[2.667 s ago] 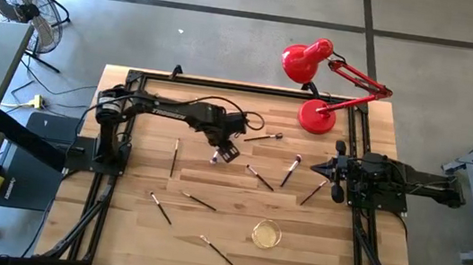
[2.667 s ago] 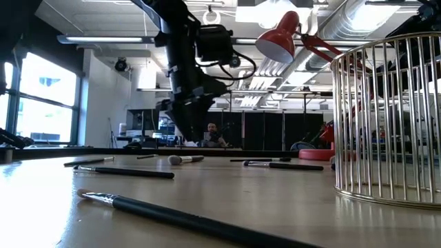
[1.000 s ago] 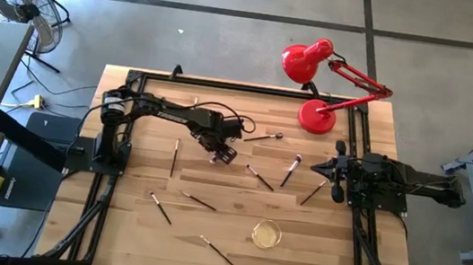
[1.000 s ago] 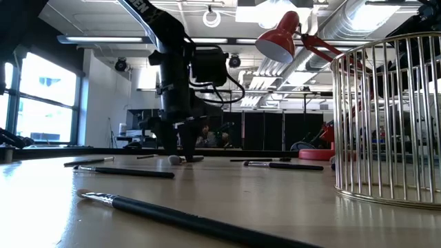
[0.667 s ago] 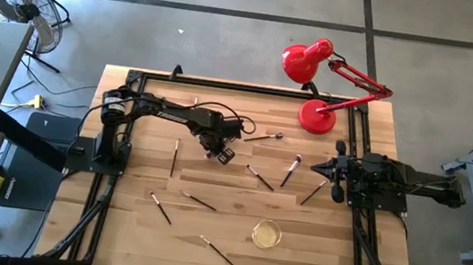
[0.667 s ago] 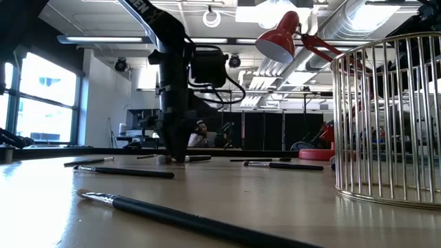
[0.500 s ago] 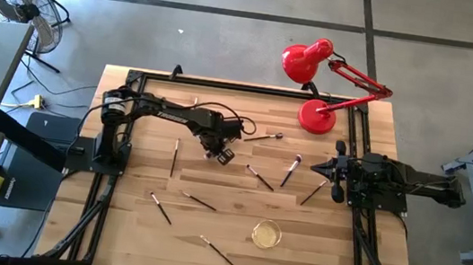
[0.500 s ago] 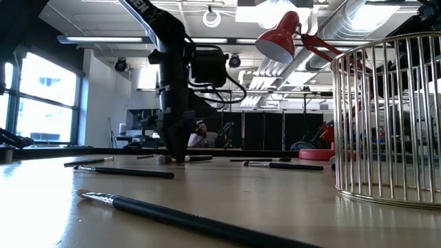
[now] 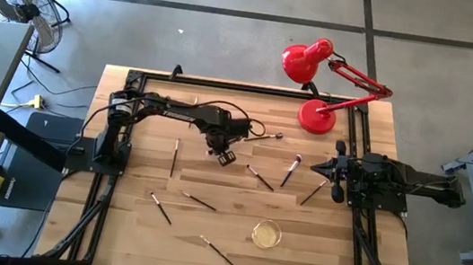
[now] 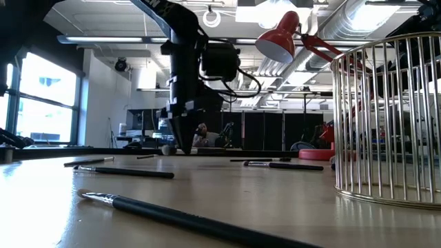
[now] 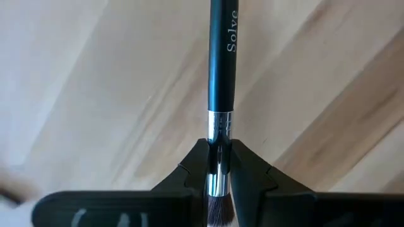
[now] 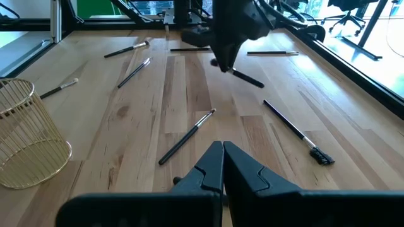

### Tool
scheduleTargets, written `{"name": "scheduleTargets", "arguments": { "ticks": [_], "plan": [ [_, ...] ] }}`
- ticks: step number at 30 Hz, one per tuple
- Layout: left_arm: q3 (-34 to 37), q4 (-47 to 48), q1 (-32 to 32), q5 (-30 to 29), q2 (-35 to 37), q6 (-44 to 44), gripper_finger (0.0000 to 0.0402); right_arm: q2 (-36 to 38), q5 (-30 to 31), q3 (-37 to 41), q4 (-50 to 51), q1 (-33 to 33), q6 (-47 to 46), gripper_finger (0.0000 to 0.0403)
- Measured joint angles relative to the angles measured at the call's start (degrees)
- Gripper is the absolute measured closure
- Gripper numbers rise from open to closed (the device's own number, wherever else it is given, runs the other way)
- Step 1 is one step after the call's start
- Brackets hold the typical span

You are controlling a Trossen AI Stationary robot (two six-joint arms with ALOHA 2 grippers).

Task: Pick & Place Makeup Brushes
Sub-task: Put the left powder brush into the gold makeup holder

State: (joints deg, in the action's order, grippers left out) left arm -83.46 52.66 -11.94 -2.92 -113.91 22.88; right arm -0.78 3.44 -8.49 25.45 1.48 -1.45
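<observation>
My left gripper is pinched on a makeup brush at its silvery ferrule. In the left wrist view the fingers press the ferrule from both sides, the dark handle with pale lettering runs up the frame, and the bristle tuft shows at the bottom edge between the finger bases.

High view: the left gripper sits just left of the frame's centre, over the wooden table. The held brush itself is too small to make out there.

Low view: the left gripper points straight down at centre left, its tip close above the tabletop. A pale bristle tip shows just left of the fingertips.

My right gripper is pressed together, nothing between the fingers. In the high view it rests at the right side of the table, well apart from the left one.

The other brushes lie scattered on the table. In the high view, one lies left of the left gripper, one lies upper right of it, three lie between the two grippers, and three more lie in the lower half.

A round gold wire basket stands lower right of centre. A red desk lamp stands at the table's upper right.
</observation>
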Motion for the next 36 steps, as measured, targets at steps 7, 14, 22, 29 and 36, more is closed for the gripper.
{"name": "scheduleTargets", "arguments": {
  "ticks": [7, 14, 22, 29, 36],
  "plan": [
    [-2.7, 4.2, 0.0, -2.1, 0.6, -6.0, 0.0368, 0.0, 0.0, 0.0, 0.0, 0.0, 0.0, 0.0402],
    [-2.1, 6.3, 0.0, -5.0, 6.3, -8.1, 0.0368, 0.0, 0.0, 0.0, 0.0, 0.0, 0.0, 0.0402],
    [2.1, 6.8, 1.2, -5.5, 15.1, -8.3, 0.0368, 0.0, -0.4, 0.0, -2.8, 0.0, -0.2, 0.0402],
    [7.3, 2.1, 3.1, -5.4, 20.7, -9.1, 0.0368, -0.6, 0.3, 0.0, -18.1, 0.0, -7.9, 0.0402],
    [11.7, 1.5, 3.3, -2.6, 23.6, -10.1, 0.0368, -7.5, -0.3, 0.0, -39.1, -0.1, -3.6, 0.0402]
  ]
}}
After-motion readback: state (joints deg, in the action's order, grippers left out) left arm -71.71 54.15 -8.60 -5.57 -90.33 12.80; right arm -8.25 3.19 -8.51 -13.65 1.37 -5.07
